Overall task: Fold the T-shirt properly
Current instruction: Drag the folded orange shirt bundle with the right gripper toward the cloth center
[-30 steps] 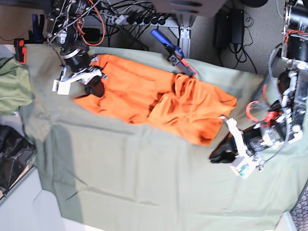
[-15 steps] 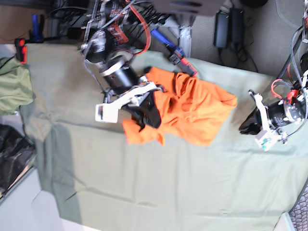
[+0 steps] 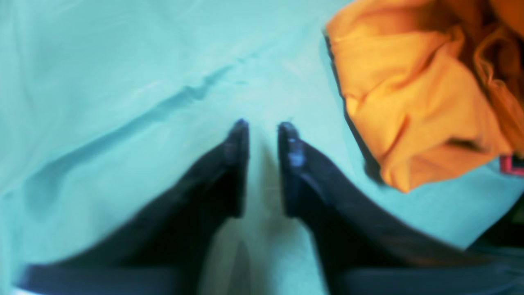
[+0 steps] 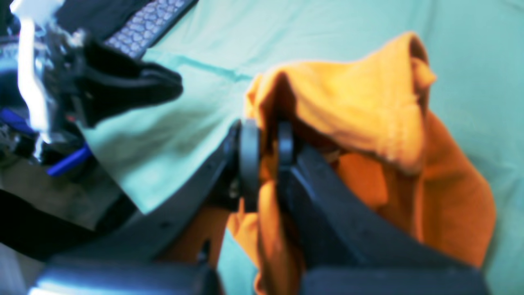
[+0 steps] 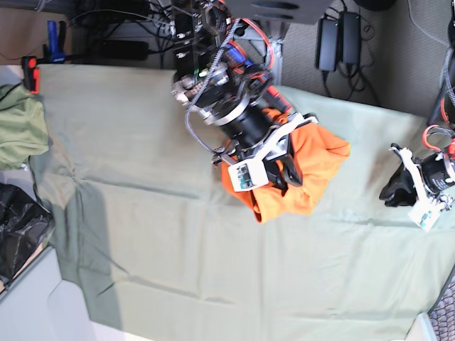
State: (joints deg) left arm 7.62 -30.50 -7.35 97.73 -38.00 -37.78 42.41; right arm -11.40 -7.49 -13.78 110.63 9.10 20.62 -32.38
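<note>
The orange T-shirt [image 5: 316, 167] lies bunched in a heap right of the middle of the sage-green cloth [image 5: 163, 241]. My right gripper [image 5: 286, 170] hangs over the heap's left side, shut on a fold of the T-shirt [image 4: 368, 106]; the right wrist view shows orange fabric pinched between the pads [image 4: 249, 151] and draping down on both sides. My left gripper [image 5: 393, 189] stays to the right, apart from the shirt. In the left wrist view the left gripper [image 3: 263, 127] is open over bare cloth, with the T-shirt [image 3: 413, 102] off to its upper right.
An olive-green garment [image 5: 18, 128] and a black bag [image 5: 18, 227] lie at the left edge. Cables and power bricks [image 5: 334, 35] crowd the floor beyond the far edge. A red-and-black tool [image 5: 30, 72] sits at the far left corner.
My right gripper has carried the shirt's left end rightward over the rest, gathering it into a heap. My left gripper has drawn away to the right and its fingers have parted.
</note>
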